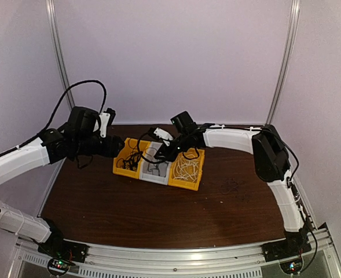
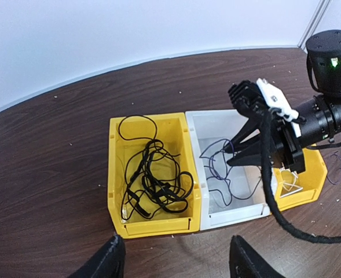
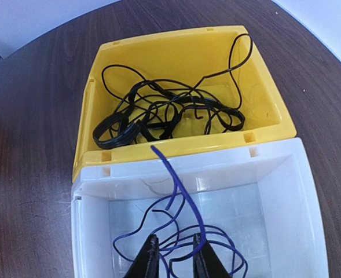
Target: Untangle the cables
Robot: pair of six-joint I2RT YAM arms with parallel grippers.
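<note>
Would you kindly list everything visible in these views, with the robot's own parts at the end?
left yellow bin: one, yellow, left end of the row
white bin: one, white, middle
right yellow bin: one, yellow, right end
black cable: one tangle, black, in the left yellow bin
purple cables: at least two, purplish, in the white bin and on the table right of the bins
white cable: one tangle, white, in the right yellow bin
table: one, dark brown
left gripper: black, open, near the left yellow bin
right gripper: black, slightly open, over the white bin

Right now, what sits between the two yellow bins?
The white bin, holding a purple cable, with the right gripper over it. The left wrist view shows it best.
</note>
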